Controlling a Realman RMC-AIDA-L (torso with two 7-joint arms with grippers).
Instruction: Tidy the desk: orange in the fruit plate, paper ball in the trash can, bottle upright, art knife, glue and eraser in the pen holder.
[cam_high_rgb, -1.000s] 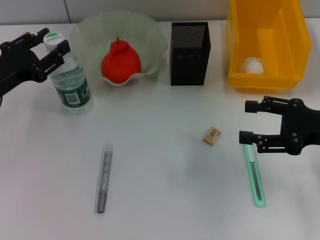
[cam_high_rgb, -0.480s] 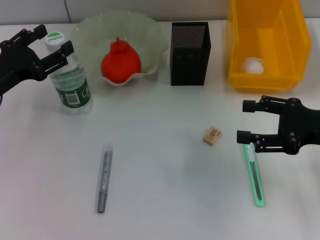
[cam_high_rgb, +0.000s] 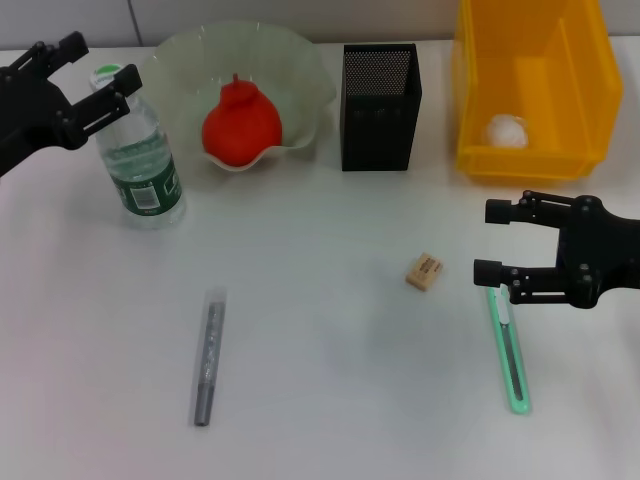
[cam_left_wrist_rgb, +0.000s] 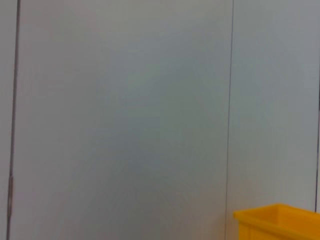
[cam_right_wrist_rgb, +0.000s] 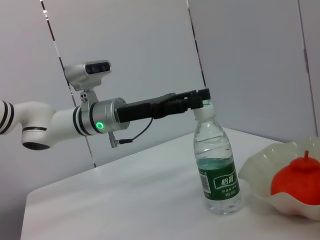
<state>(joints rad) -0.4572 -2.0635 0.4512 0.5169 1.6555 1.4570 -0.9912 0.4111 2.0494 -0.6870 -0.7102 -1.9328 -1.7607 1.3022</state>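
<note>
Our right end effector (cam_high_rgb: 487, 242), fingers spread, hovers just above the art knife's (cam_high_rgb: 509, 352) far tip near the table's right edge; its long axis runs toward the near edge.

Our left end effector (cam_high_rgb: 95, 72) hangs spread at the upright bottle's (cam_high_rgb: 137, 157) cap.

Clear glossy plastic bottle (cam_high_rgb: 139, 160); translucent, shiny wavy fruit plate (cam_high_rgb: 300, 80); matt black metal mesh pen holder (cam_high_rgb: 380, 105); glossy yellow plastic trash can (cam_high_rgb: 580, 90); smooth white desk (cam_high_rgb: 320, 380).

Yellow trash can (cam_high_rgb: 530, 90), red-orange orange (cam_high_rgb: 241, 127)
</note>
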